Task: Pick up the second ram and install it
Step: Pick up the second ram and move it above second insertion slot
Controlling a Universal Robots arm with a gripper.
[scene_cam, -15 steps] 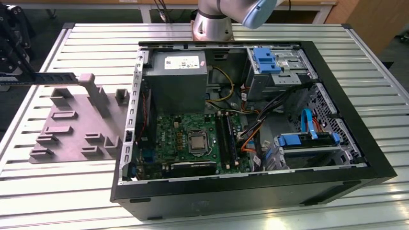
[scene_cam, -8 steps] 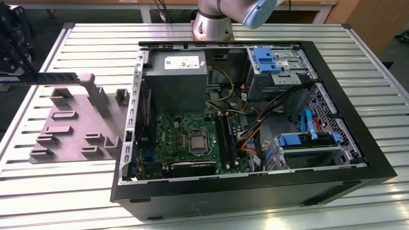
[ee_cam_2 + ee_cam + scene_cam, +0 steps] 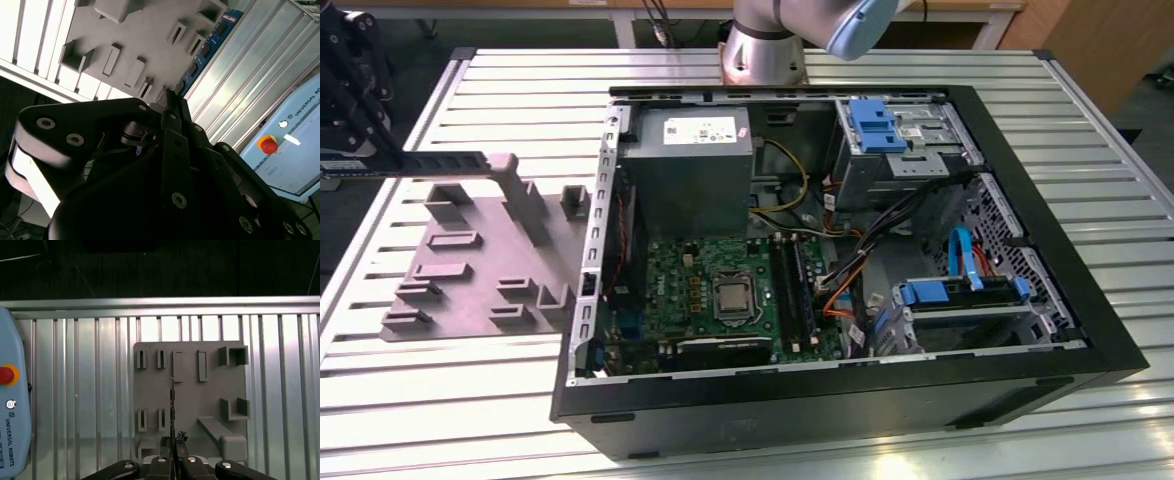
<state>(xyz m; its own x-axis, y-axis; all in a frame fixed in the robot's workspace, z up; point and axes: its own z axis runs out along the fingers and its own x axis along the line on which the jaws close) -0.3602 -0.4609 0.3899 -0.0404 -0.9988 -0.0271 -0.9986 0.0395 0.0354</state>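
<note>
The tool pinches the thin dark green-blue circuit-board ram stick, held above the grey plastic holder.

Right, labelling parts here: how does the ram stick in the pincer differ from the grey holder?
The second ram is a thin dark stick; the grey holder is a broad pale plate with upright posts. The ram is clamped in the pincer; the holder lies flat on the slatted table. Both are to the exterior view's left of the computer case.
</note>
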